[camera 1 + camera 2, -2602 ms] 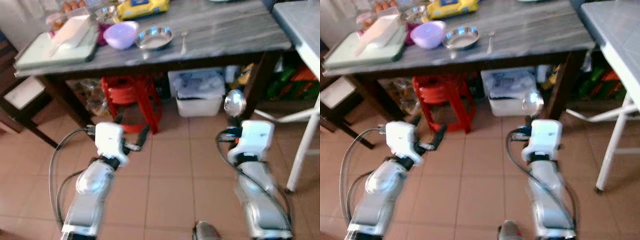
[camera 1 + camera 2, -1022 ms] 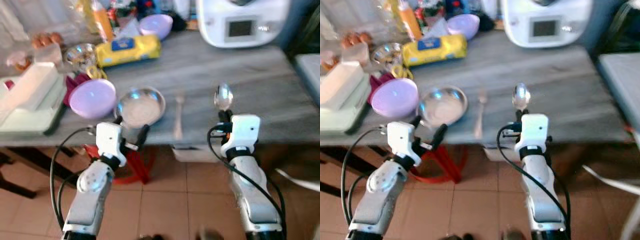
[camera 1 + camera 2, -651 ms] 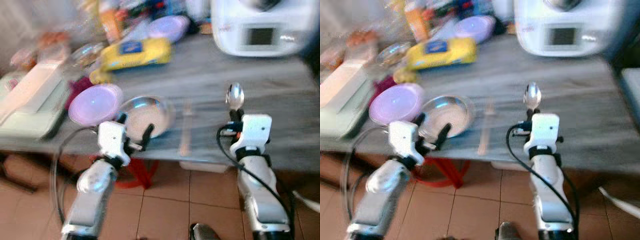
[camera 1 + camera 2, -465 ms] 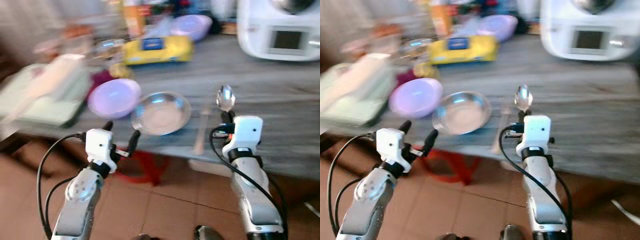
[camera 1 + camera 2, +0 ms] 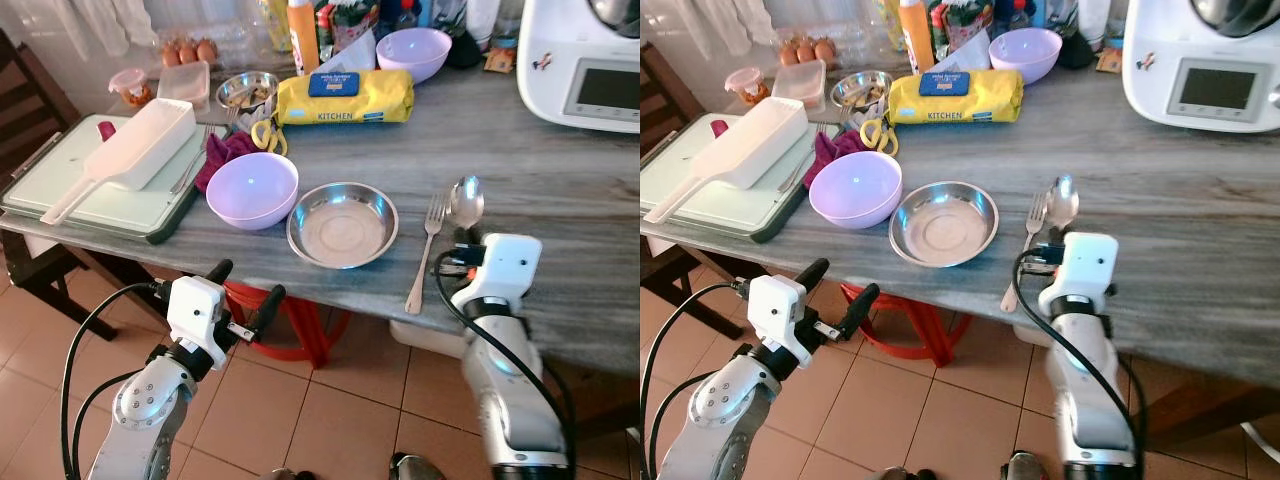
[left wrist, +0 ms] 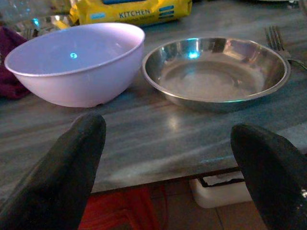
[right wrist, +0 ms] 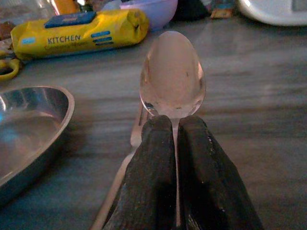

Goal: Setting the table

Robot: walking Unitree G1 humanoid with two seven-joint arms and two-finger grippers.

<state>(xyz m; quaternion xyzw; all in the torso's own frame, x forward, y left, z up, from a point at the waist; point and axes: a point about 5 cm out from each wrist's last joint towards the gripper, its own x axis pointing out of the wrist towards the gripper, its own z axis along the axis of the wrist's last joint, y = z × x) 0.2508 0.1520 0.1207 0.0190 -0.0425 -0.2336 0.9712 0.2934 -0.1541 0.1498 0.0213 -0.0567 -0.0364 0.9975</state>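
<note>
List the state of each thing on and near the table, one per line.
Spoon: clamped about level in the right hand, above the table.
Left hand: open, empty, short of the table edge.
Steel plate: empty.
Fork: lying flat, right of the plate.
Near purple bowl: upright, empty.
Scissors: lying closed.

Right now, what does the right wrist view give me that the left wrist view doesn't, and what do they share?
Right wrist alone: the right end effector shut on the spoon, and the far purple bowl. Left wrist alone: the open left end effector and the near purple bowl. Shared: steel plate, fork, yellow packet, grey table.
</note>
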